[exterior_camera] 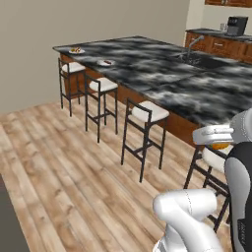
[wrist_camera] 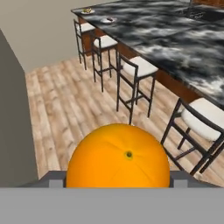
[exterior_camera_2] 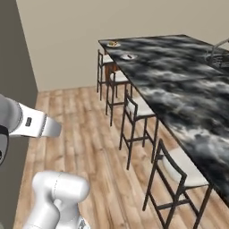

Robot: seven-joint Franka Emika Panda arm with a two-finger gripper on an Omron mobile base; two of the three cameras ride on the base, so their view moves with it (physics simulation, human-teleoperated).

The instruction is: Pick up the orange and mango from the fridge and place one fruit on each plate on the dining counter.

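**A:** Hand view first: a smooth, round, bright-orange orange (wrist_camera: 118, 156) sits right in front of the lens, its little dark stem dimple facing us. What's the gripper (wrist_camera: 118, 180) doing?

**B:** Clamped on it. A dark grey finger (wrist_camera: 53, 179) shows at the fruit's left flank and another at its right, both pressed against the skin, so the fingers are spread just as wide as the orange and holding it.

**A:** In the left base view a sliver of orange colour (exterior_camera: 219, 145) peeks out under the white hand at the right edge, above the wooden plank floor (exterior_camera: 59, 167) and close to the nearest stool.

**B:** And the destination: the long dining counter with the black-and-white marbled top (exterior_camera: 162, 74) and brown wooden base stretches away ahead. Four black-framed stools with white seats (exterior_camera: 149, 112) line its near side.

**A:** Two round white plates at the far end. One far plate (exterior_camera: 76, 50) sits at the very corner; the nearer plate (exterior_camera: 105, 62) lies a little further along the same edge, apart from it. Each carries something small, dark-reddish on the nearer plate only, too small to make out.

**B:** From the right base view, same pair: corner plate (exterior_camera_2: 113, 44), then the second (exterior_camera_2: 129, 57). Both well away from the arm.

**A:** Orange is in the air, held well short of both plates. Off at the counter's far side there's a curved metal sink tap (exterior_camera: 193, 43), and a dark coffee maker (exterior_camera: 236, 25) on the brown wall cabinets behind.
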